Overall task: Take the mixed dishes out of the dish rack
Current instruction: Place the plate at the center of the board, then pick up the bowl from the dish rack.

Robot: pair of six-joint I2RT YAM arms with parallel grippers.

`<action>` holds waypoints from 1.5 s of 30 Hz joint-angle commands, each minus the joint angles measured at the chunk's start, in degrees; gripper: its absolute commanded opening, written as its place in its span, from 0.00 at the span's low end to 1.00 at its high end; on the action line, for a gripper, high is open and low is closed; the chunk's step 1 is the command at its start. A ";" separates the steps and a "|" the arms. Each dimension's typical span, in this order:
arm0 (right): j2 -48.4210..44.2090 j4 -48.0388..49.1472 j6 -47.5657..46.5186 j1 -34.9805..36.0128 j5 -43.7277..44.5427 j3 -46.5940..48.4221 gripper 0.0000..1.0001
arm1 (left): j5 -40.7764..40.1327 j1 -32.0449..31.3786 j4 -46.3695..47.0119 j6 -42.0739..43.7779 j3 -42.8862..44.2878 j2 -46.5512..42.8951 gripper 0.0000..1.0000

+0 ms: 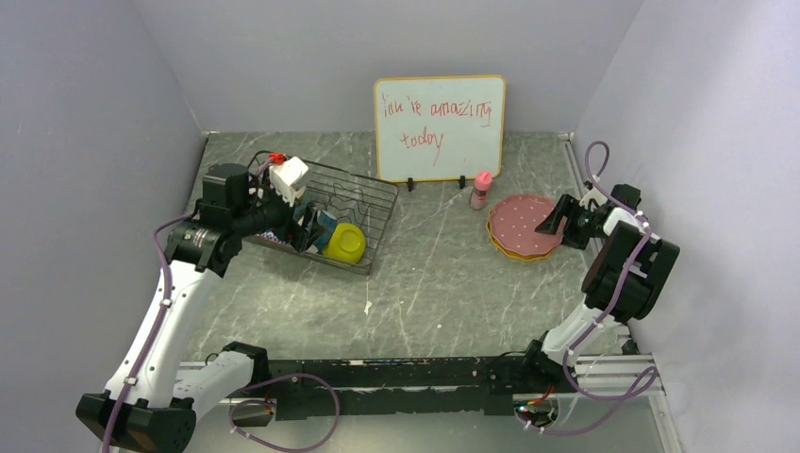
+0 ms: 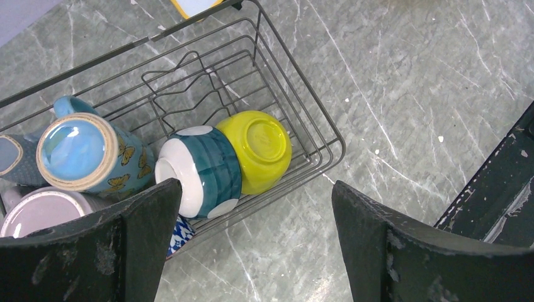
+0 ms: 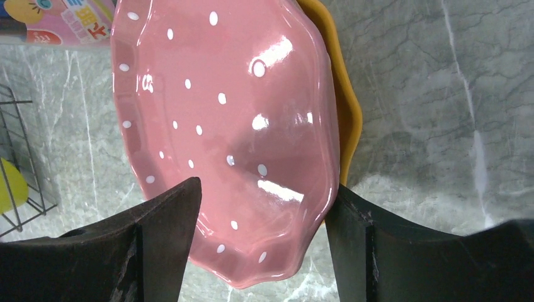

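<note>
The black wire dish rack stands at the back left. In the left wrist view the rack holds a yellow bowl on its side, a teal cup with white spots, a blue butterfly mug, a lilac mug, a grey cup and a blue-patterned bowl. My left gripper is open above the rack's near edge, holding nothing. The pink speckled plate lies on the orange-yellow plate at the right. My right gripper is open, its fingers astride the pink plate's right rim.
A white board with red writing stands at the back. A small pink bottle stands just left of the plates. Grey walls close in both sides. A black rail runs along the near edge.
</note>
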 commanded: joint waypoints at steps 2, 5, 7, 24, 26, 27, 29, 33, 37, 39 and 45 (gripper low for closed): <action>-2.23 1.90 -2.93 -0.58 6.71 2.22 0.75 | 0.17 0.29 0.58 0.67 1.06 0.04 0.94; -3.04 2.10 -3.20 -0.57 7.70 1.84 0.76 | -0.05 0.29 0.49 0.73 1.25 0.13 0.94; -3.68 2.13 -3.18 -0.59 7.90 1.70 0.76 | -0.09 0.29 0.40 0.83 1.33 0.26 0.94; -8.26 1.36 -4.19 -0.57 9.55 2.07 0.78 | -9.91 0.34 -2.70 3.12 5.57 6.94 0.94; -9.55 1.53 -4.83 -0.57 10.45 1.84 0.78 | -12.84 0.29 -2.36 3.66 5.42 7.69 0.94; -10.43 1.56 -5.15 -0.57 11.02 1.79 0.78 | -14.08 0.29 -1.96 3.96 5.07 7.90 0.94; -12.31 1.73 -6.01 -0.57 11.90 1.65 0.78 | -15.76 0.29 -0.84 4.50 3.96 7.91 0.94; -16.67 0.50 -7.85 -0.57 12.47 2.21 0.79 | -14.99 0.29 2.37 4.89 0.56 7.55 0.94; -21.29 -1.55 -7.99 -0.50 9.23 2.14 0.82 | -13.00 0.29 3.81 5.60 -1.64 8.46 0.94; -23.21 -3.38 -7.82 -0.13 6.20 2.08 0.83 | -12.10 0.23 4.64 6.11 -2.79 8.62 0.94; -28.87 -7.36 -8.27 3.95 -3.04 -0.78 0.84 | -12.67 0.12 10.64 6.23 -7.82 7.72 0.94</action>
